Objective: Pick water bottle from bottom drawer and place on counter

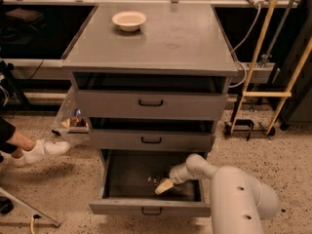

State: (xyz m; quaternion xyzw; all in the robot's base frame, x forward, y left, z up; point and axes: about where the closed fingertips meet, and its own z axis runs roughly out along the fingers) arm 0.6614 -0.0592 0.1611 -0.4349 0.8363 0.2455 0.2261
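Note:
The bottom drawer (146,207) is pulled open and its dark inside shows. The water bottle (155,180) lies on the drawer floor right of the middle, small and partly hidden by my gripper. My gripper (164,185) reaches down into the drawer from the right on the white arm (234,189) and sits right at the bottle. The counter (165,38) is the flat grey top of the cabinet, well above the gripper.
A white bowl (128,20) stands on the counter at the back left. The two upper drawers (150,103) are slightly open. A clear bin (72,118) hangs on the cabinet's left side. A person's leg and white shoe (41,149) lie at left. Yellow poles (258,57) stand at right.

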